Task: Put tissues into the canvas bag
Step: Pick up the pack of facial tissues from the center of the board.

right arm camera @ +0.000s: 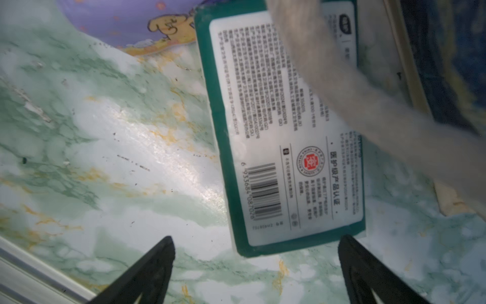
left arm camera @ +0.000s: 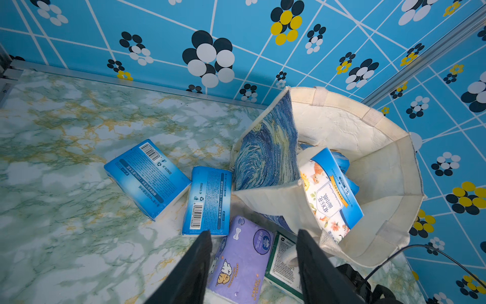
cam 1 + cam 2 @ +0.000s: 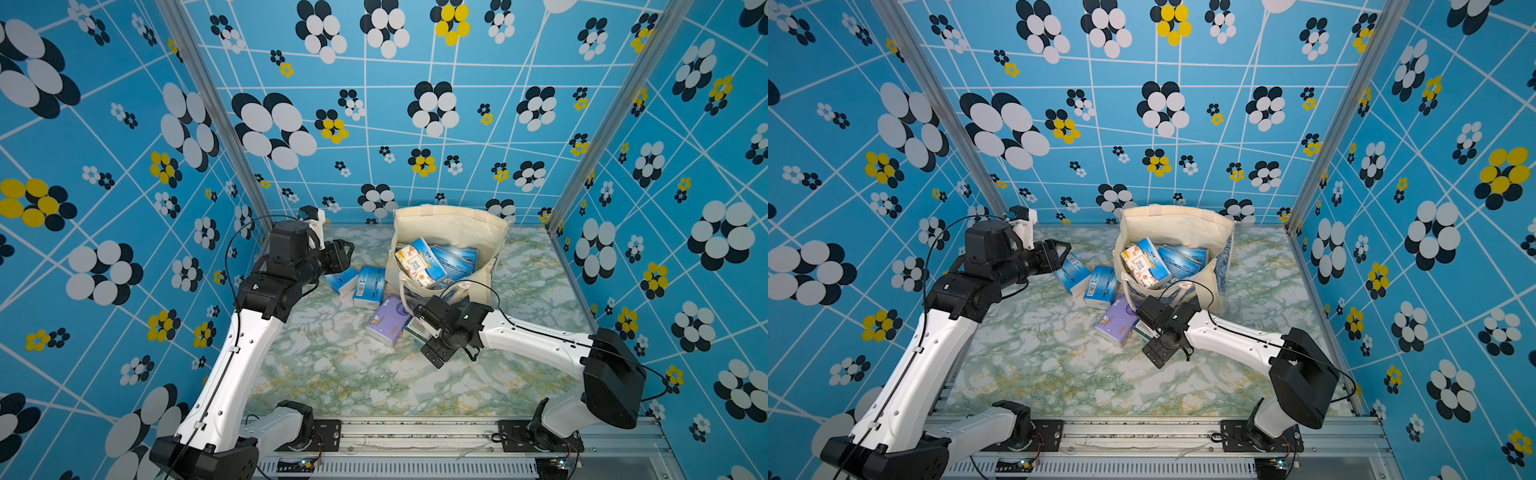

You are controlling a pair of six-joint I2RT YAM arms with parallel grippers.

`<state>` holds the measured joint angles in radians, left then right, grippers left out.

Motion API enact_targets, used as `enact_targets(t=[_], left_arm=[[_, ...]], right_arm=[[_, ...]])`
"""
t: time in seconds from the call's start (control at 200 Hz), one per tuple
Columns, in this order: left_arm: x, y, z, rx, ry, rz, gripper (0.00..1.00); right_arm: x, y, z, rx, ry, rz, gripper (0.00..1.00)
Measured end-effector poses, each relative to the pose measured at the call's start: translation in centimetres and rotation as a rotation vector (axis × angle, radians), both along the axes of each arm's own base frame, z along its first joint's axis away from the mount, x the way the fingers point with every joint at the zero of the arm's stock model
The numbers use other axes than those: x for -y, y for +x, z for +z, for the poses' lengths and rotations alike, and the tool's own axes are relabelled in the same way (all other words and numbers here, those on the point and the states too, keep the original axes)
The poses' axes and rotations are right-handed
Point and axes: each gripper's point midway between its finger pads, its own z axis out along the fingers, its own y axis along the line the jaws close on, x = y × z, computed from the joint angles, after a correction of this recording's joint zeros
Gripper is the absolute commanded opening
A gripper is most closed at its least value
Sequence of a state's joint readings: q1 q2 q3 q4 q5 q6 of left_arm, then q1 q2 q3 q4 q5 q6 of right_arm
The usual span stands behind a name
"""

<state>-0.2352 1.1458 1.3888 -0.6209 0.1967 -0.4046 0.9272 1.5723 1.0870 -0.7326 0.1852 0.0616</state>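
Bulk of the right gripper [image 1: 256,238] covers most of the green-white pack [image 1: 284,131] in both top views. In the right wrist view a blurred bag handle [image 1: 355,100] crosses it. The canvas bag [image 3: 453,224] stands open at 12 o'clock on the table [image 3: 332,365], with tissues [image 3: 419,262] leaning inside. The lilac pack [image 3: 386,320] lies at its 7 o'clock, long axis 1 to 7, and two blue packs [image 3: 370,286] lie at 9 o'clock. The right arm reaches low, pincer wide and empty. The left gripper [image 2: 253,233], elbow bent, hovers half-spread, holding nothing.
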Motion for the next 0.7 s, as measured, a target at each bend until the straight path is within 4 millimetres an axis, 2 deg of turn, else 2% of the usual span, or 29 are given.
enact_targets(t=[0.26, 0.465, 0.7], left_arm=[[-0.3, -0.2, 0.1, 0.002, -0.010, 0.001, 0.55], [-0.3, -0.2, 0.1, -0.001, -0.014, 0.000, 0.55], [-0.9, -0.2, 0.2, 0.002, -0.016, 0.014, 0.56]], right_arm=[[-0.2, 2.1, -0.3, 0.088, -0.048, 0.025, 0.99], [-0.3, 3.2, -1.5, 0.086, -0.059, 0.027, 0.99], [-1.3, 2.6, -2.3, 0.006, 0.004, 0.036, 0.98]])
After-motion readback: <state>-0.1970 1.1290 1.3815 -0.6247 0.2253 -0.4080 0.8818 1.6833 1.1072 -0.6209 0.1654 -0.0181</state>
